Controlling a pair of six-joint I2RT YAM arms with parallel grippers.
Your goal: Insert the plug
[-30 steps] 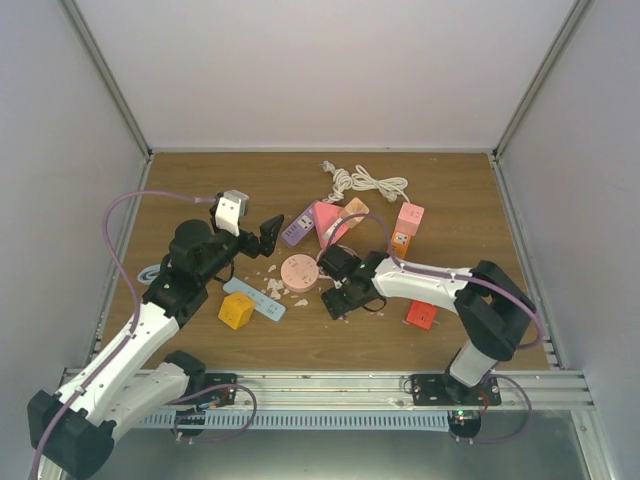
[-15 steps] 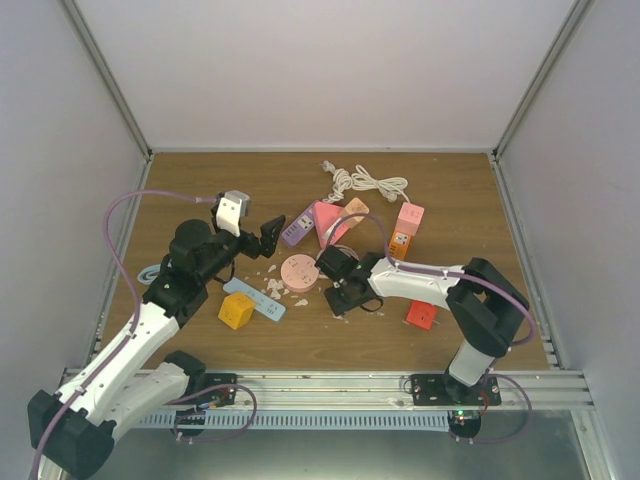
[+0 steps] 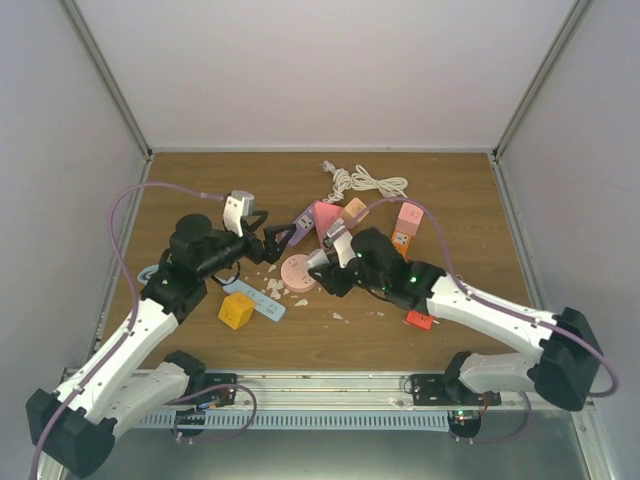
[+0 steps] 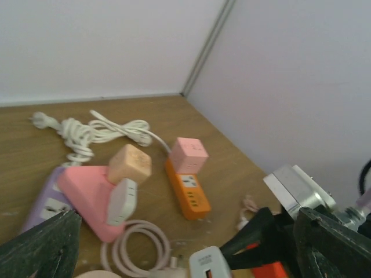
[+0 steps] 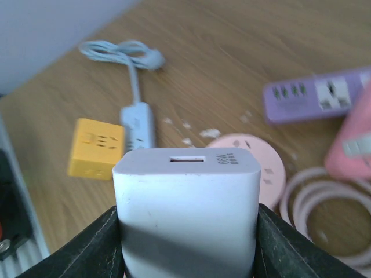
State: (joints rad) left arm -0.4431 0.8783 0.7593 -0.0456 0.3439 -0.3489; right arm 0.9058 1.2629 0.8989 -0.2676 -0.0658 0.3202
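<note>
The right arm has stretched forward and left since before. Its right pincer (image 3: 322, 272) is closed on the white plug (image 5: 185, 197), just beside the round pink socket (image 3: 298, 271) at the middle of the surface (image 3: 450, 185). The left pincer (image 3: 276, 240), near on the left, is wide open and holds nothing.

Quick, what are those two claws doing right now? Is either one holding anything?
Left gripper: open, holding nothing.
Right gripper: closed on the white charger.
</note>
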